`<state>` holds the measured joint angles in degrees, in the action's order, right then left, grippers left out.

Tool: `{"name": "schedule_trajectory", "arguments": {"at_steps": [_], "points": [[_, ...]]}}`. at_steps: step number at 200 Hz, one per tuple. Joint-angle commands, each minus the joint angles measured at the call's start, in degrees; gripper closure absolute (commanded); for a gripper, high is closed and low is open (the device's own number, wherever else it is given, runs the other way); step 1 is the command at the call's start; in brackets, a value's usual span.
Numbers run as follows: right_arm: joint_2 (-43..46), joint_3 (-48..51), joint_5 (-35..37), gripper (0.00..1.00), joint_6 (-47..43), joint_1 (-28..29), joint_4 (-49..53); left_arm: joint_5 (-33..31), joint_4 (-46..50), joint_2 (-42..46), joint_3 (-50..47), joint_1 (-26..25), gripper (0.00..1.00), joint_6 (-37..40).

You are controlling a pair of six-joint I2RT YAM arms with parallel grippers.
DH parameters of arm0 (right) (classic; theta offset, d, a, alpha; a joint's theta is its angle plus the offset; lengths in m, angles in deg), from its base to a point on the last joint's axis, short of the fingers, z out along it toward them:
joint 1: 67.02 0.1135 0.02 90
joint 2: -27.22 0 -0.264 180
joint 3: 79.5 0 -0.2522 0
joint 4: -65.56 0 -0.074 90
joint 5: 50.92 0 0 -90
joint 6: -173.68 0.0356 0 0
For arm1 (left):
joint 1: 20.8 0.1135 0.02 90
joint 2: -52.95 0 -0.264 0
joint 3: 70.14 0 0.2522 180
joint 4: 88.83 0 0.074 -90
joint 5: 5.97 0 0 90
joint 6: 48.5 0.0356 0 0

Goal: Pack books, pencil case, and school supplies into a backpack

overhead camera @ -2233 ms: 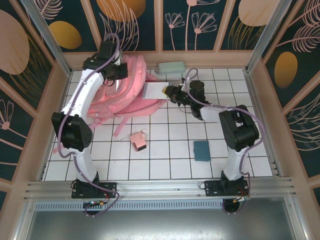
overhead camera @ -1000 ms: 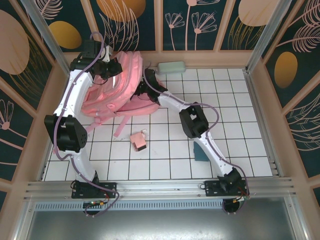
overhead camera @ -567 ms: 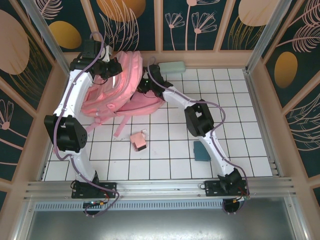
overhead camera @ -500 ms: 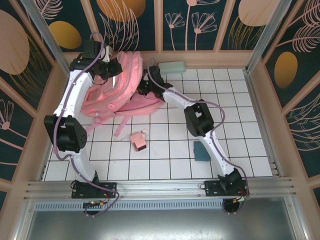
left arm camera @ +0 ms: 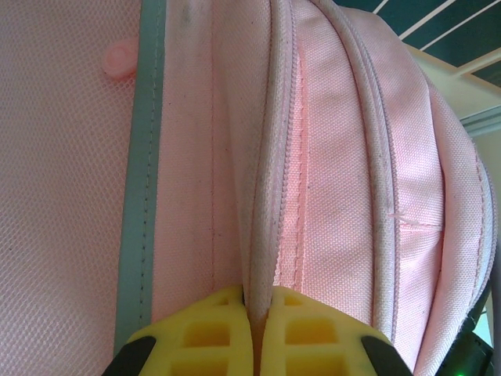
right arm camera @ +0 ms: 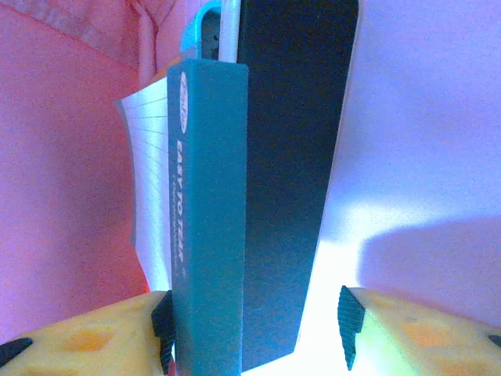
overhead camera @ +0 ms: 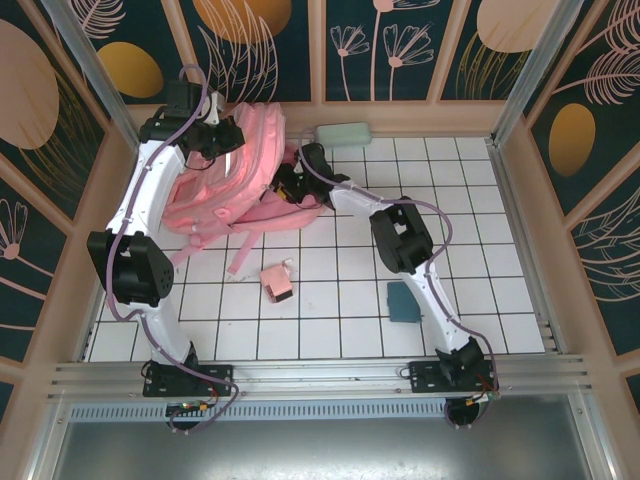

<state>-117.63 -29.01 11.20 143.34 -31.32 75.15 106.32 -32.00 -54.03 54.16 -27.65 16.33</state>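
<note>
The pink backpack (overhead camera: 215, 195) lies at the back left of the tiled table. My left gripper (overhead camera: 222, 140) is shut on a piped seam (left arm camera: 266, 196) at the backpack's (left arm camera: 352, 196) upper edge, holding it up. My right gripper (overhead camera: 287, 184) reaches into the backpack's mouth. Inside, a book with a teal spine (right arm camera: 210, 196), a dark navy cover (right arm camera: 293, 157) and white lined pages stands between the right gripper's (right arm camera: 254, 325) jaws. The left pad (right arm camera: 163, 321) is against the spine, while the right pad (right arm camera: 348, 321) stands clear of the cover. Pink fabric (right arm camera: 63, 157) lines the left side.
A mint-green case (overhead camera: 343, 134) lies at the back wall beside the backpack. A little pink box (overhead camera: 277, 281) sits mid-table, and a flat dark teal square item (overhead camera: 404, 301) lies by the right arm's base link. A loose pink strap (overhead camera: 245, 258) trails toward the pink box.
The right arm carried the book from outside into the backpack's mouth. In the last half second its jaws widened and the wrist drew back a little. The left gripper kept its hold.
</note>
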Motion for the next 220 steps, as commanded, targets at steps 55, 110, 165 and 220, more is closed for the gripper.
{"name": "schedule_trajectory", "arguments": {"at_steps": [55, 110, 165, 220], "points": [[6.1, 5.7, -0.7, 0.67, 0.3, -1.3, -6.6, 4.4, -8.7, 4.6, 1.1, -0.1, 1.0, -0.3], [2.1, 1.5, -3.1, 0.88, 2.3, -0.8, -7.6, 4.6, -8.8, 4.7, 1.1, -0.1, 1.0, -0.4], [-3.7, -8.8, -4.3, 0.99, 4.6, 1.3, -9.1, 5.0, -9.0, 4.5, 1.0, -0.1, 1.0, -0.7], [-2.8, -9.4, -2.9, 0.85, 0.5, 1.8, -4.9, 5.1, -8.8, 5.1, 1.2, 0.0, 1.0, -0.2]]}}
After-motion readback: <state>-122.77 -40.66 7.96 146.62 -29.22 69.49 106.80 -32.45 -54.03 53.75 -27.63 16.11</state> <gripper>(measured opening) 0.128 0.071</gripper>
